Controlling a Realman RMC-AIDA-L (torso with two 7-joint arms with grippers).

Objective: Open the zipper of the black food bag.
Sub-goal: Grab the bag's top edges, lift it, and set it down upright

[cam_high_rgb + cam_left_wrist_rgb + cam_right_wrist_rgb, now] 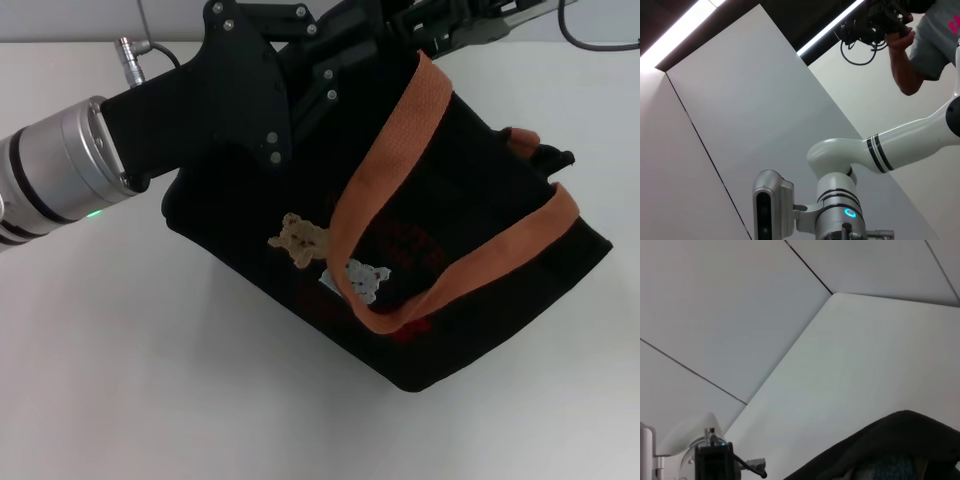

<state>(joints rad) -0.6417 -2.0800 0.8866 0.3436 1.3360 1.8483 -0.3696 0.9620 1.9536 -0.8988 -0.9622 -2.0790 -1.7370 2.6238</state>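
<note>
Both end effectors' grips can't be told; left end effector (pixel 300 75) overlaps black food bag (pixel 470 310).

Zipper — hidden; the bag (pixel 470 300) top rim lies behind the left arm (pixel 200 110). Both grippers' jaws out of sight — right one cut off by the head view's top edge.

Tilted black food bag (pixel 470 300), orange-strapped
</note>
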